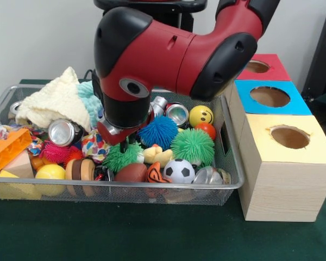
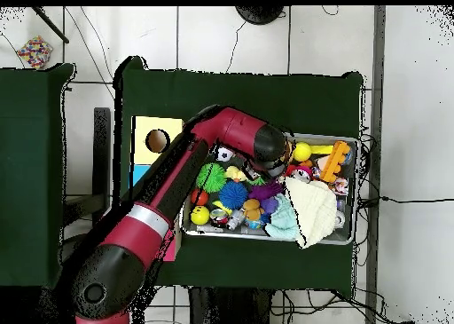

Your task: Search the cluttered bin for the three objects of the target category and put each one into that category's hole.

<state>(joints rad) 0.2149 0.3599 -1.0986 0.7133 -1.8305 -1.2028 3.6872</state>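
The wire mesh bin [image 1: 236, 185] lies on the green table, full of toys, and also shows in the overhead view [image 2: 353, 189]. The round hole [image 1: 258, 66] in the red-topped box sits at the back right, partly behind my arm. My gripper [image 1: 129, 145] reaches down into the middle of the bin, between a silver can [image 1: 62, 132] and a blue spiky ball [image 1: 158, 131], with its fingers in a small green spiky ball [image 1: 121, 157]. The ball's spikes hide the fingertips. In the overhead view my gripper [image 2: 266, 171] is over the bin's middle. It is closed on the small green ball.
A blue-topped box [image 1: 271, 98] and a yellow-topped box [image 1: 288, 138] stand in a row right of the bin. The bin also holds a cream cloth [image 1: 57, 100], a green spiky ball [image 1: 193, 145], a smiley ball [image 1: 201, 115], a soccer ball [image 1: 179, 171] and an orange block [image 1: 8, 149].
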